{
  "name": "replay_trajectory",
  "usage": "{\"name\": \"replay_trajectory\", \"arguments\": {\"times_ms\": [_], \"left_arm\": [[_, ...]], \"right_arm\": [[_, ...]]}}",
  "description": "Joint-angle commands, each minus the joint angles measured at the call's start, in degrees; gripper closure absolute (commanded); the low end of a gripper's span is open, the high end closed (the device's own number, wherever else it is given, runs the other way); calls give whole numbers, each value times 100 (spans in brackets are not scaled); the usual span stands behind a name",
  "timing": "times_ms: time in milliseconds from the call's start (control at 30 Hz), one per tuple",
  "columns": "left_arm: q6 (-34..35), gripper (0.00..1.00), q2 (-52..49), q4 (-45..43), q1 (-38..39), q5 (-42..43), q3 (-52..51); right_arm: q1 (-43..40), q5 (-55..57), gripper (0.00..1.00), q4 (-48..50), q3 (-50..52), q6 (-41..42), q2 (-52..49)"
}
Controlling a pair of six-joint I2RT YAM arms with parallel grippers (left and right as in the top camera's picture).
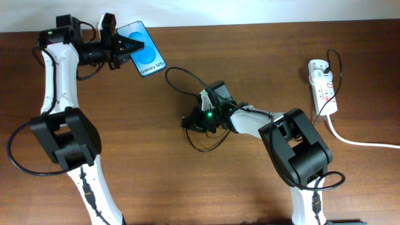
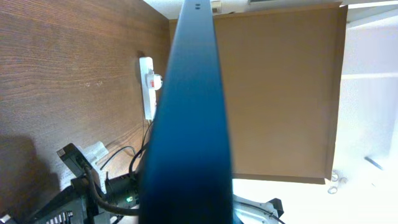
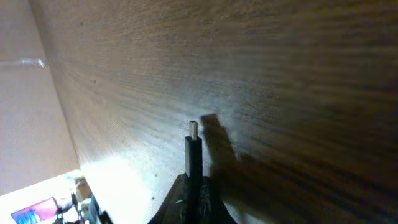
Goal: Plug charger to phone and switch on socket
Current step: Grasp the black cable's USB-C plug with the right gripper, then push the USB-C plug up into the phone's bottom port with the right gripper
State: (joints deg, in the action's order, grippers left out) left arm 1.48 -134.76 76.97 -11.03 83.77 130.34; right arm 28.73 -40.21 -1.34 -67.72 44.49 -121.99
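This looks like a robot lab or test room, not a home. In the overhead view a left arm (image 1: 55,87) and a right arm (image 1: 250,122), both white and black, reach up from the bottom over a plain brown wood table (image 1: 187,194). A bare white wall (image 1: 250,9) runs along the top edge. A white socket (image 1: 323,84) lies at the right. In the left wrist view a big brown board (image 2: 280,93) fills the right side.

There are one phone (image 1: 145,49), one charger (image 3: 193,154), one socket (image 1: 323,85) and two robot arms (image 1: 55,87).
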Motion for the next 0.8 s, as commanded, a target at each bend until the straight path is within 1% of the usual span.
{"name": "replay_trajectory", "arguments": {"times_ms": [0,33,100,167,200,267,333,367,433,467,567,633,767], "left_arm": [[-111,100,72,11,7,197,74],[-114,100,72,11,17,197,74],[-116,100,72,11,101,197,74],[-118,100,72,9,201,197,74],[-138,100,72,11,299,199,74],[-179,100,72,9,531,278,74],[-302,100,72,9,796,643,74],[-304,100,72,4,898,643,74],[-302,100,72,2,1123,643,74],[-302,100,72,4,1180,643,74],[-302,100,72,4,1156,643,74],[-306,100,72,-17,1108,645,74],[-304,100,72,-85,1097,643,74]], "right_arm": [[-302,-221,96,-275,-13,-678,1043],[-396,-225,96,-407,-13,-791,1394],[-752,-343,96,-765,-13,-833,2638],[-1056,-542,96,-1008,-11,-883,3373],[-1255,-616,96,-1279,-11,-1012,3807],[-1421,-616,96,-1773,-9,-1130,4273],[-1320,-876,96,-1930,13,-1104,4288],[-1178,-887,96,-1886,22,-1106,4221],[-863,-890,96,-1488,22,-1060,4113],[-739,-887,96,-1276,22,-892,4061],[-599,-1027,96,-1032,28,-627,3729],[-575,-1729,96,-411,28,-527,3335],[-575,-1635,96,-363,28,-498,3062]]}}
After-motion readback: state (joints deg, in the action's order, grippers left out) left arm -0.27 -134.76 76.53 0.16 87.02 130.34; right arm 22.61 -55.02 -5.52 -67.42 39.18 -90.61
